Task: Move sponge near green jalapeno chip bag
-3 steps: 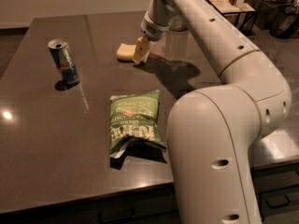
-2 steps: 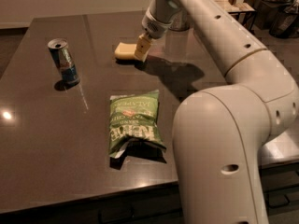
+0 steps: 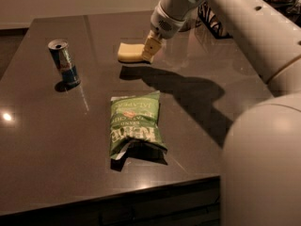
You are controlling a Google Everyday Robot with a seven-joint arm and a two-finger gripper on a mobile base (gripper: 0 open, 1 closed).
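The pale yellow sponge [image 3: 129, 52] is at the far middle of the dark table. My gripper [image 3: 149, 49] comes down from the upper right and its cream fingers are closed on the sponge's right end. The sponge's shadow lies a little apart below it, so it seems held just above the surface. The green jalapeno chip bag [image 3: 134, 122] lies flat near the table's front, well below the sponge. A clear stretch of tabletop separates the two.
A silver-blue drink can [image 3: 63, 63] stands upright at the left of the table [image 3: 42, 145]. The table's front edge runs just below the bag. My arm and body fill the right side of the view. Furniture stands behind the table at the top right.
The gripper and sponge have shifted very slightly to the right. The bag and the can have not moved.
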